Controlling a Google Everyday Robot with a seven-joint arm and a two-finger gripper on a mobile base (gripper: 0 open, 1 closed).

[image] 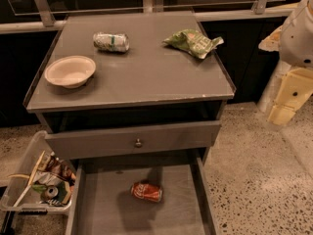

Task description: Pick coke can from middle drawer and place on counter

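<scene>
The coke can (146, 192) is red with white script and lies on its side on the floor of the open middle drawer (105, 207), near the middle, toward the back. The counter (146, 75) is the flat grey cabinet top above it. My gripper (288, 99), cream-yellow below a white arm, hangs at the right edge of the view. It is beside the cabinet's right side, well higher than the counter top and well away from the can. Nothing shows in it.
On the counter lie a silver-and-green can (111, 41) on its side, a white bowl (70, 71) at the left and a green crumpled bag (193, 42) at the back right. The upper drawer front with a round knob (138, 142) overhangs the middle drawer's back. A clear bin of rubbish (29, 180) stands on the floor at the left.
</scene>
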